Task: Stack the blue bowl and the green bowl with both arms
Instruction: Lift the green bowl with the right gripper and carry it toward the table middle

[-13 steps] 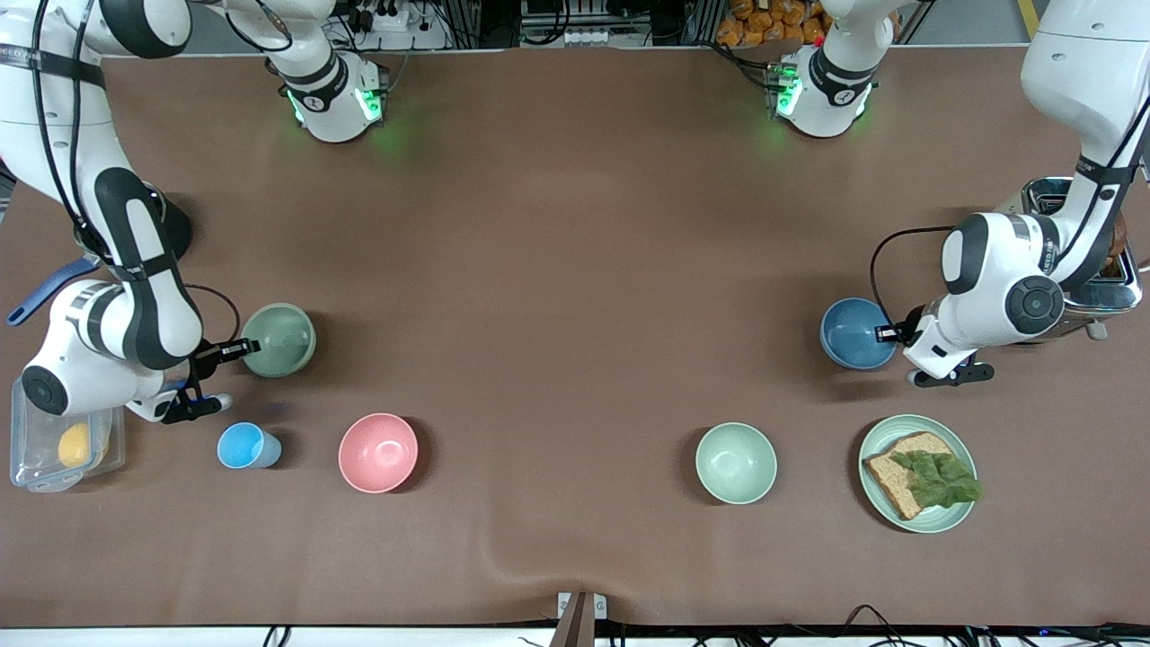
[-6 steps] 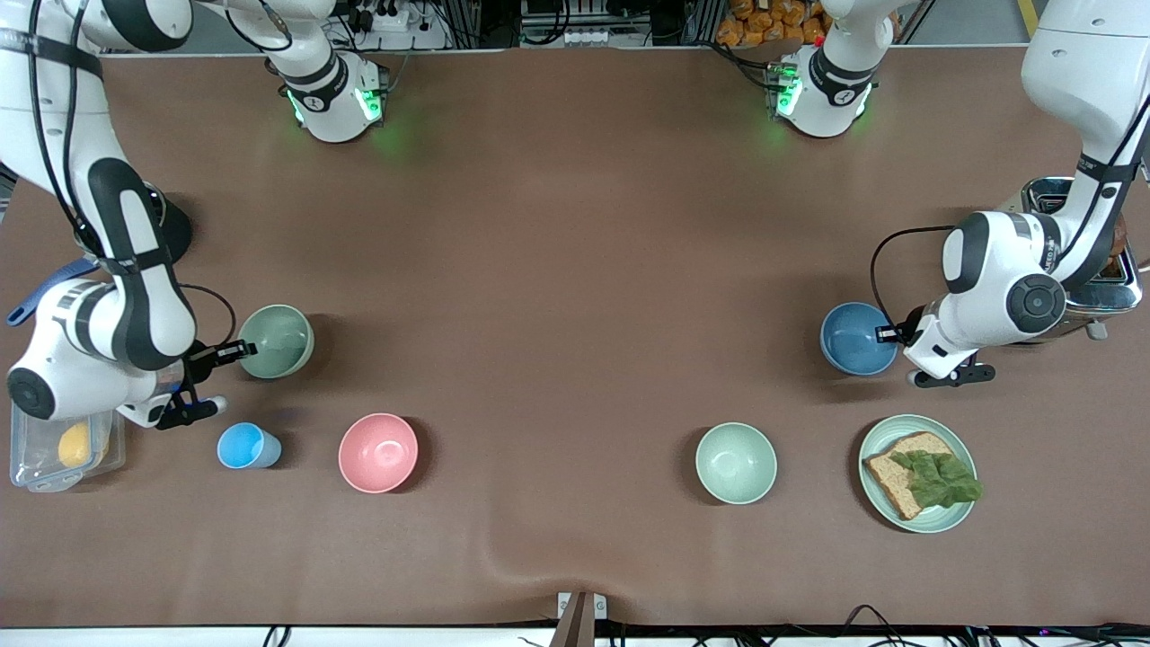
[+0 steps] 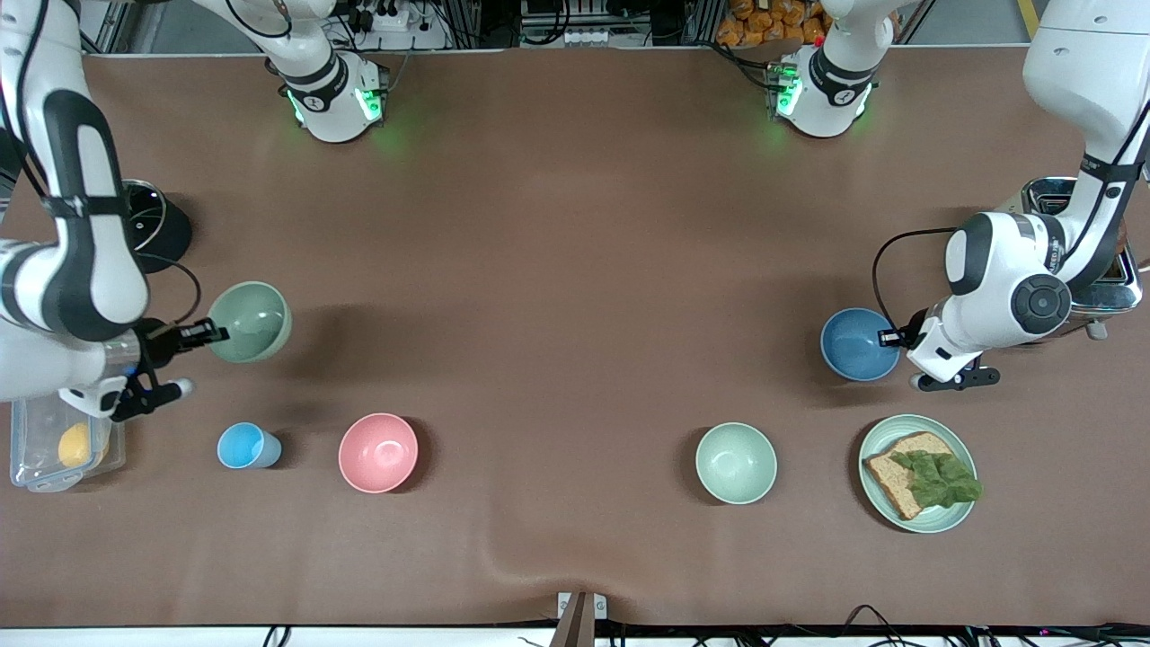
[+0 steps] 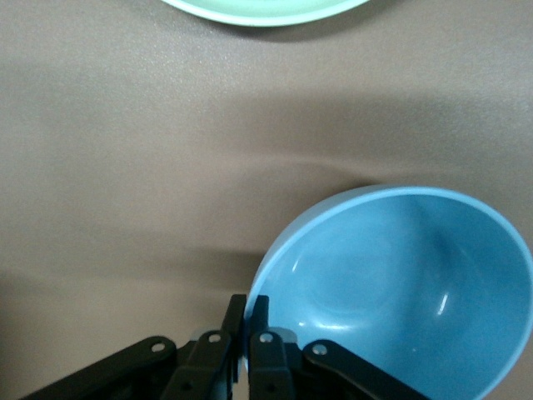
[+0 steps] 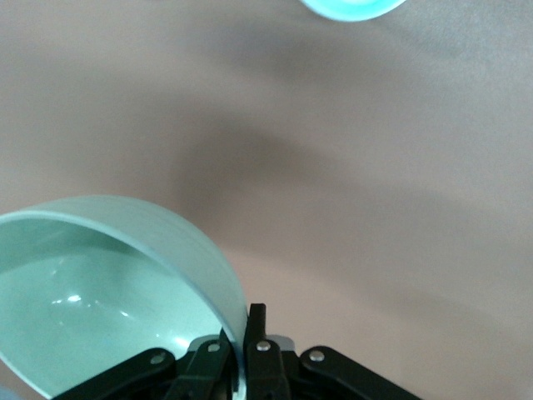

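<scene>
**Both bowls pinched by the rim, ready to be brought together**

The right gripper (image 3: 199, 335) is closed on the rim of the green bowl (image 3: 250, 321), one finger inside and one outside the wall, as the right wrist view shows (image 5: 244, 354). A rim pinch suits a thin-walled bowl too wide to span. The bowl's shadow on the table (image 3: 557, 270) lies apart from it, so it looks lifted. It hangs over the stretch between the black pot (image 3: 153, 216) and the pink bowl (image 3: 378, 452), at the right arm's end.

The left gripper (image 3: 889, 338) grips the blue bowl (image 3: 858, 344) the same way, fingers clamped on the rim nearest that arm (image 4: 247, 333). This bowl is much farther toward the left arm's end than the pink bowl, and farther from the front camera than the plate with bread (image 3: 917, 473). I cannot tell whether it has left the table.

Holding each bowl open side up and by the edge toward its own arm leaves the inward rims free, so, in my judgement, one can be lowered into the other near the middle without the grippers colliding.
</scene>
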`<state>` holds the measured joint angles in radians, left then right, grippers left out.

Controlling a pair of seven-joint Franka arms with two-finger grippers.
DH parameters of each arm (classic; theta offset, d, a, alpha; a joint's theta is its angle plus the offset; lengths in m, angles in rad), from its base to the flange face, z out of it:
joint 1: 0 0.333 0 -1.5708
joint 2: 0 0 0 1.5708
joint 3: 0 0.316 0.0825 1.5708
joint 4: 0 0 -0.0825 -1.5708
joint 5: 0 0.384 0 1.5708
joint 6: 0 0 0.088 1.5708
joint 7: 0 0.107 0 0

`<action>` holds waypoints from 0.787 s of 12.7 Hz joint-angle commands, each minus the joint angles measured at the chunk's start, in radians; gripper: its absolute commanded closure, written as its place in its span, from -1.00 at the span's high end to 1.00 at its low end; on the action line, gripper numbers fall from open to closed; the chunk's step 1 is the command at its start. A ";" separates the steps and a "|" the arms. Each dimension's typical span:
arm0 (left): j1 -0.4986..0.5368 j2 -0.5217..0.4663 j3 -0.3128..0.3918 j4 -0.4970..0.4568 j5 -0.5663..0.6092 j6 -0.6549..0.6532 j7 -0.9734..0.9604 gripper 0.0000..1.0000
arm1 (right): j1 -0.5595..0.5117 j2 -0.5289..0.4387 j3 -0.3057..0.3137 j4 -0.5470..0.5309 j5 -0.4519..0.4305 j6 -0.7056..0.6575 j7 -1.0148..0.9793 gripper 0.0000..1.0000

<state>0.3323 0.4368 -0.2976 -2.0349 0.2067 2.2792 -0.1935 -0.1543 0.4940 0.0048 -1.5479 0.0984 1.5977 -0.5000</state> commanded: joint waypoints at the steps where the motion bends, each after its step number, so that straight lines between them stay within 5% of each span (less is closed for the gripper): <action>1: 0.010 -0.015 -0.009 0.002 0.020 0.000 -0.004 -1.00 | 0.030 -0.044 -0.002 -0.001 0.000 -0.039 -0.012 -1.00; 10: 0.011 -0.046 -0.044 0.042 0.001 -0.070 -0.004 -1.00 | 0.035 -0.054 0.000 -0.001 0.000 -0.051 -0.012 -1.00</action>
<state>0.3326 0.4165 -0.3161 -2.0019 0.2067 2.2490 -0.1935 -0.1265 0.4584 0.0058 -1.5425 0.0984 1.5570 -0.5020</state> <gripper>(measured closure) 0.947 0.956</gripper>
